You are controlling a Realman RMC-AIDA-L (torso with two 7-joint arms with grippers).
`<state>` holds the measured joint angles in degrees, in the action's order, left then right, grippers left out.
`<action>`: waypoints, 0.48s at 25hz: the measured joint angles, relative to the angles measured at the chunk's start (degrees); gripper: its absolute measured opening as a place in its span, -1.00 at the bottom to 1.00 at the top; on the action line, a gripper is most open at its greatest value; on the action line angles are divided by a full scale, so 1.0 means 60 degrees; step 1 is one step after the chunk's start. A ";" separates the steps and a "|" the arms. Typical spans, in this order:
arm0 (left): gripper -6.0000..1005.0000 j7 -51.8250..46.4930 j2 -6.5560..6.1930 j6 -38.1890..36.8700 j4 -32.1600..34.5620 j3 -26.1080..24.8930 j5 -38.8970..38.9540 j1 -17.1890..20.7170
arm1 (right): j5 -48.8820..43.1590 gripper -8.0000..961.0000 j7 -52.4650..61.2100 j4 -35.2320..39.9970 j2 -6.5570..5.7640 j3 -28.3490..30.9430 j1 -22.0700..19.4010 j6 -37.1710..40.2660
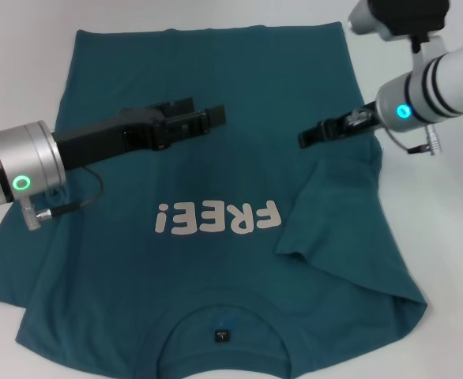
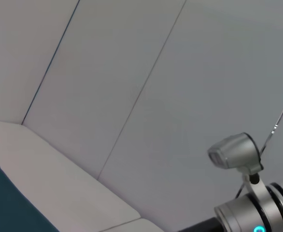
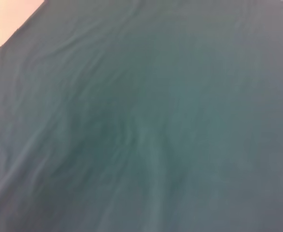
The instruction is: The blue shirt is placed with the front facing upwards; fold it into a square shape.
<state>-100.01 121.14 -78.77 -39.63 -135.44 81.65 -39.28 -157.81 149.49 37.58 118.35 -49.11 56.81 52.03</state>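
The blue shirt (image 1: 216,170) lies spread on the white table (image 1: 453,253), front up. Its whitish "FREE!" print (image 1: 220,217) faces me and the black neck label (image 1: 222,335) is near the front edge. The sleeve on my right is folded inward over the body as a flap (image 1: 334,205), while the left sleeve (image 1: 10,260) lies flat and spread out. My left gripper (image 1: 208,112) hovers over the upper middle of the shirt, open and empty. My right gripper (image 1: 304,140) hangs just above the flap's top. The right wrist view is filled with shirt cloth (image 3: 141,125).
Bare white table surrounds the shirt on the left (image 1: 10,95) and right. The left wrist view looks past a corner of the shirt (image 2: 6,203) to a pale wall (image 2: 132,72) and the right arm (image 2: 250,212).
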 joint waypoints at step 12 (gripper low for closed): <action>0.69 -0.0432 0.0008 0.0975 0.0347 -0.0102 0.0000 -0.0086 | 0.6269 0.93 -0.5157 0.1968 -0.0014 0.0017 -0.2485 -0.0773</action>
<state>-102.60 121.19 -72.92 -37.55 -136.05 81.66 -39.80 -120.20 118.54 49.38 118.26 -49.01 41.90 47.39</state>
